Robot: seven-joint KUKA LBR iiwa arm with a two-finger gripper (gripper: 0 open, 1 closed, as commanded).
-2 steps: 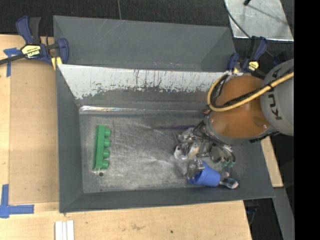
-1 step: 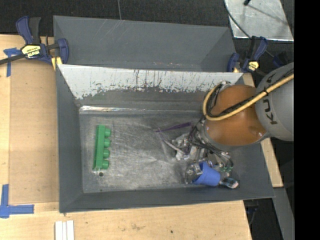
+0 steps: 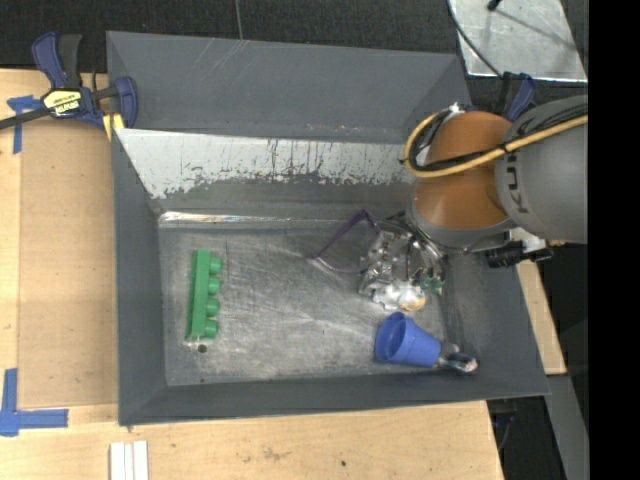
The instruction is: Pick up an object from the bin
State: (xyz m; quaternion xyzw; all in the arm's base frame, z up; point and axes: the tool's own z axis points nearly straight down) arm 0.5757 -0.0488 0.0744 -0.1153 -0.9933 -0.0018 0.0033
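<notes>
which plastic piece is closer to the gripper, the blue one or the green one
The blue cup-shaped piece, on its side at the view's lower right, just below the gripper; the green knobbed bar lies at the far left.

Gripper (image 3: 402, 268) low in the grey bin (image 3: 140, 268), blue cup (image 3: 405, 343) just beside it, green studded bar (image 3: 205, 296) well apart.

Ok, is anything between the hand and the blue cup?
Yes, a shiny silvery thing with a tan part. The hand is just beyond the blue cup at the right end of the bin, with that shiny thing between them. The green block lies far at the left end.
</notes>
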